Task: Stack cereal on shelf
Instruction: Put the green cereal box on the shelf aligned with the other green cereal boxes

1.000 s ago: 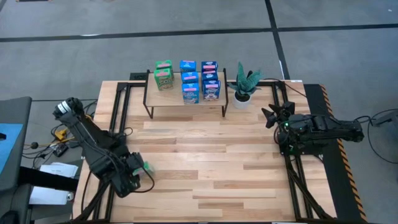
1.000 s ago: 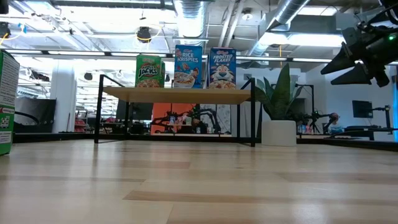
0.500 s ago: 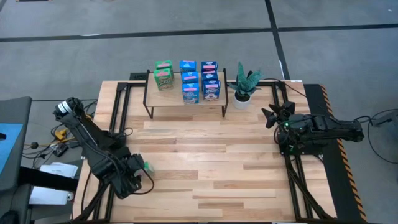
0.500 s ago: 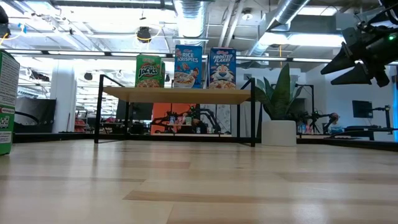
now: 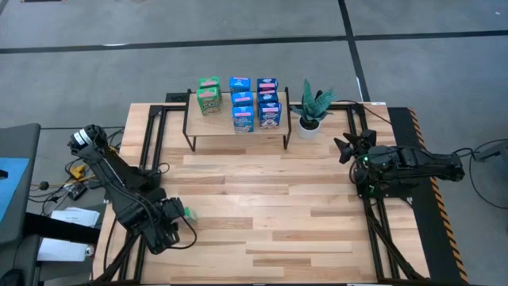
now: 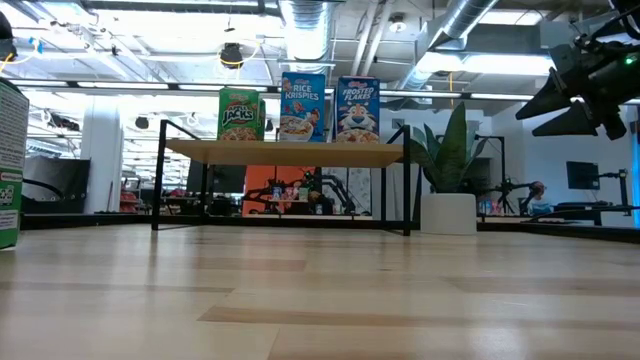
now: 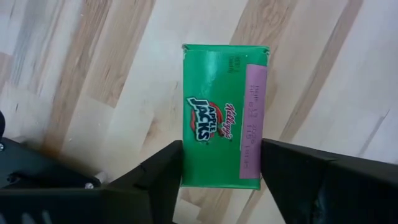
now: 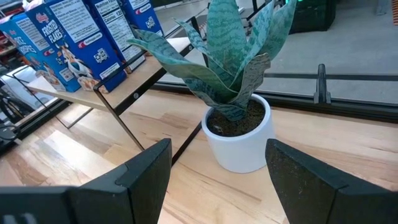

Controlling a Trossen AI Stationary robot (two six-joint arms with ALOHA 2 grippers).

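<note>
Left claw (image 7: 221,171) straddling green Apple Jacks box (image 7: 222,115) on table (image 7: 323,74).

At the left edge of the low view, the green cereal box (image 6: 10,165) sits at the same height and leans no further. In the high view's lower left, the left claw (image 5: 176,214) narrows around it, fingers (image 7: 163,177) flanking its sides.

Two dark arms (image 5: 119,187); right arm (image 5: 413,165) shows green light.
</note>
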